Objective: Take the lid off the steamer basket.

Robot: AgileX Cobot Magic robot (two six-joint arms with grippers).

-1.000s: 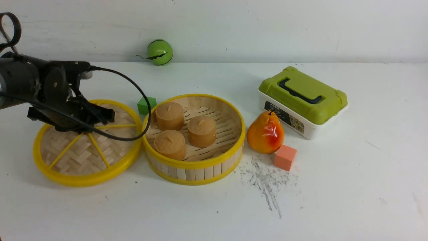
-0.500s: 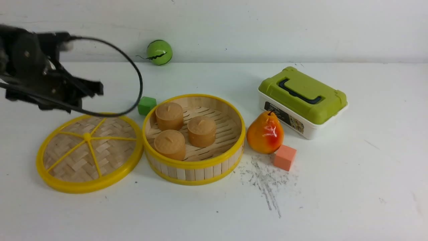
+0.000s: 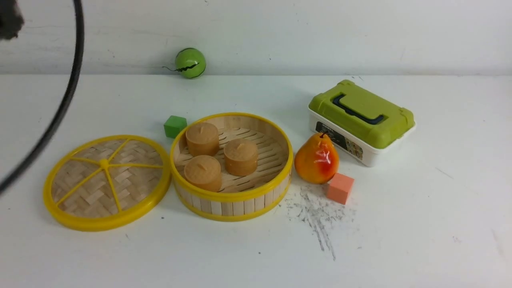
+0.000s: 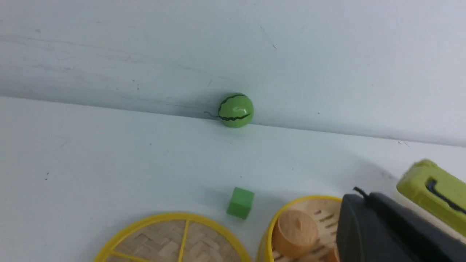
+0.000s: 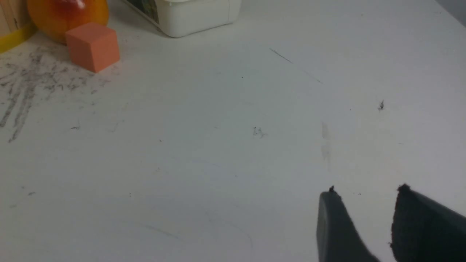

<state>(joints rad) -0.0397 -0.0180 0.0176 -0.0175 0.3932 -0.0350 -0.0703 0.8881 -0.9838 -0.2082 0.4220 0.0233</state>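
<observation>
The lid [image 3: 96, 196], a woven bamboo disc with a yellow rim and spokes, lies flat on the table, just left of the steamer basket [image 3: 232, 197] and touching its rim. The basket is uncovered and holds three brown buns [image 3: 202, 138]. In the left wrist view, parts of the lid [image 4: 171, 242] and the basket [image 4: 271, 229] show low in the picture. My left gripper [image 4: 360, 196] is shut and empty, raised high above the table. My right gripper [image 5: 366, 189] is open and empty over bare table, far to the right of the basket.
A green cube [image 3: 175, 126] sits behind the gap between lid and basket. A pear [image 3: 317, 159] and an orange cube [image 3: 340, 188] stand right of the basket, with a green-lidded white box [image 3: 362, 120] behind. A green ball [image 3: 190, 63] rests at the wall. A black cable [image 3: 60, 108] hangs at left.
My left gripper has let go of the lid and risen up and to the left, almost out of the front view. The lid now rests flat beside the basket.
</observation>
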